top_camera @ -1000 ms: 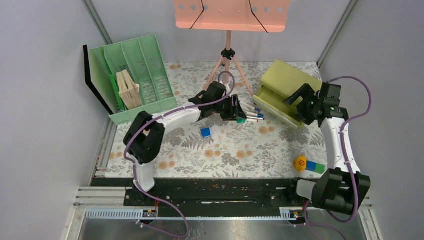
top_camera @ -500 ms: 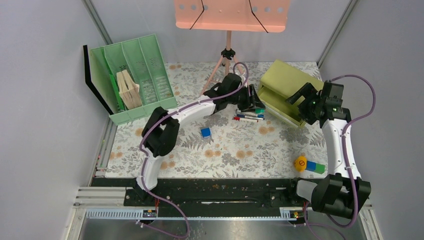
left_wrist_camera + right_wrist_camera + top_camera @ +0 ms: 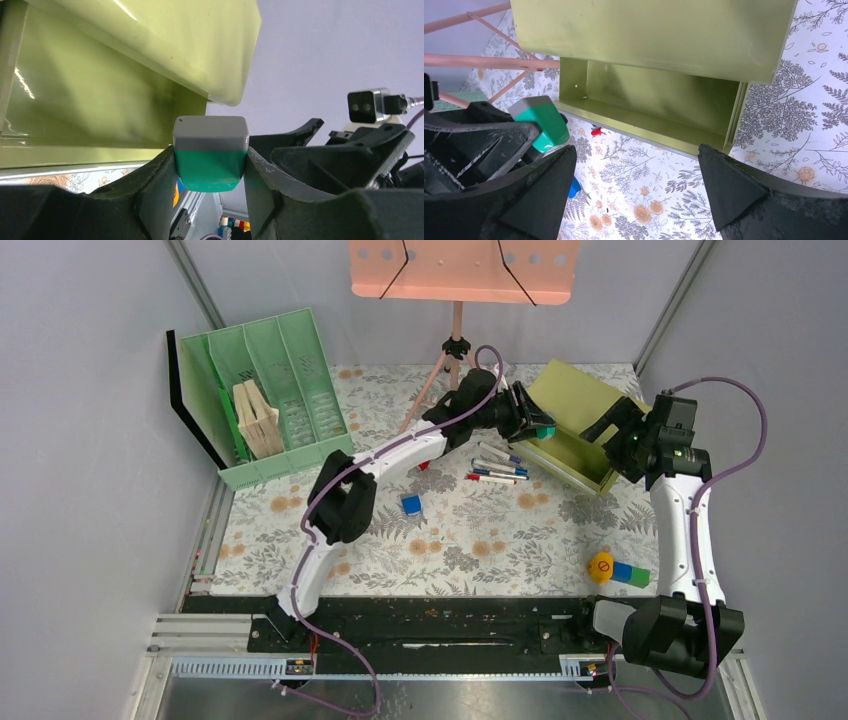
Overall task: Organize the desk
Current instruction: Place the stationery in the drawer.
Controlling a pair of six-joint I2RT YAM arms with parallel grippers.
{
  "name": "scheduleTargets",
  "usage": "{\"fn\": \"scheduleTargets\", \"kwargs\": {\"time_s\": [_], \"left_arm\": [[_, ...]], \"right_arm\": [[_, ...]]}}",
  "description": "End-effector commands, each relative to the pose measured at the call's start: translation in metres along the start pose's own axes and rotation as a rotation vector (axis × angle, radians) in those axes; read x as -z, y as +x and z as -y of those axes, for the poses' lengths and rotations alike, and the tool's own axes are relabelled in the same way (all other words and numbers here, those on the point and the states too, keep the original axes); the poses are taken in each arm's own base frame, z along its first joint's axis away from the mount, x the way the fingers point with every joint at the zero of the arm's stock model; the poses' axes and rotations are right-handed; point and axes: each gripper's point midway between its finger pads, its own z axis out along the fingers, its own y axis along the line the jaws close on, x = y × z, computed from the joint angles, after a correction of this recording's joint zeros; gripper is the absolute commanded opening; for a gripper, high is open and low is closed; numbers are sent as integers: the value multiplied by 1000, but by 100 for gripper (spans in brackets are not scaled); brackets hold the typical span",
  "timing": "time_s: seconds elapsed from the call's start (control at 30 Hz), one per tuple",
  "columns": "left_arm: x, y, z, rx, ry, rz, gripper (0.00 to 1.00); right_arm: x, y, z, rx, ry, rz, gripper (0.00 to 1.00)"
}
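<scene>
The desk carries a green slotted organiser with wooden pieces standing in one slot, and an olive box whose pulled-out drawer shows only its bare olive floor. The left claw pinches a green-and-grey block right at the drawer's rim. The desk lies below this claw, with loose pens just beneath and behind it. The right claw, spread wide, hovers at the drawer's other side. A second ago the left claw was back over the pens.
</scene>
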Motion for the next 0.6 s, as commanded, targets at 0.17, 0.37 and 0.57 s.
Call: {"fn": "scheduleTargets", "kwargs": {"time_s": [0.17, 0.37, 0.57], "left_arm": [[-7, -19, 0, 83, -41, 90, 20], [-4, -26, 3, 20, -46, 128, 39], [-4, -29, 10, 7, -26, 140, 71]], "right_arm": [[8, -7, 2, 25, 20, 32, 99], [6, -4, 2, 27, 12, 20, 99], [4, -2, 2, 28, 5, 12, 99]]}}
